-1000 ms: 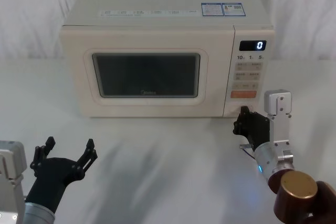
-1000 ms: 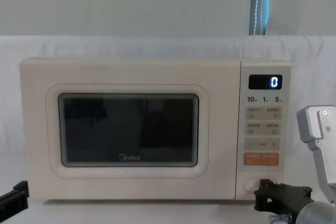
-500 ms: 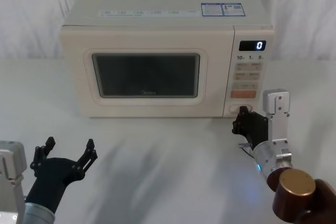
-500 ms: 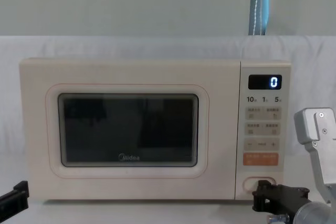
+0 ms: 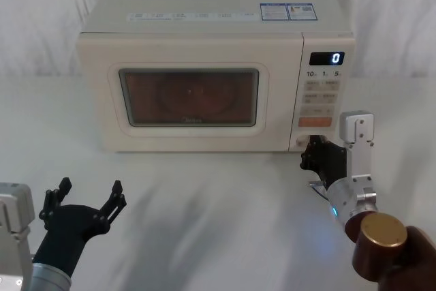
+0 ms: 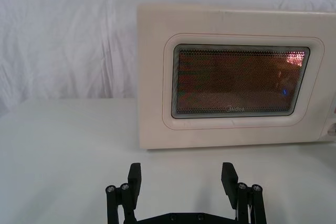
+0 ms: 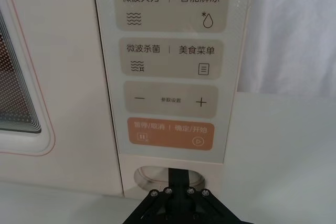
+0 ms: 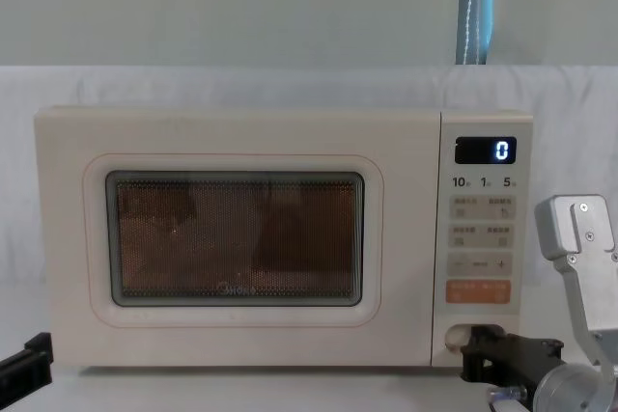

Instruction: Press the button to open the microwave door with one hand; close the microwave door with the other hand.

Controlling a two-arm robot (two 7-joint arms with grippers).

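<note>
The microwave door (image 5: 190, 140) (image 8: 232, 344) is a wide cream panel with a dark window, sitting flush with the oven front, and the inside glows orange. The button (image 7: 151, 174) (image 8: 452, 337) is the wide cream oval key at the foot of the keypad panel. My right gripper (image 5: 314, 146) (image 8: 477, 348) (image 7: 178, 173) is shut, and its joined black fingertips press into the middle of the button. Near the table's front left, my left gripper (image 5: 86, 194) (image 6: 181, 178) hovers open, well short of the door.
The orange key (image 7: 170, 134) sits just above the button, under small cream keys with text. The display (image 8: 485, 150) reads 0. A white cloth (image 5: 225, 202) covers the table and the backdrop. A blue pole (image 8: 473, 7) stands behind the oven.
The right gripper has pushed forward into the button. The oven's inside light has come on, turning the window from dark to orange. The left arm has not moved.
</note>
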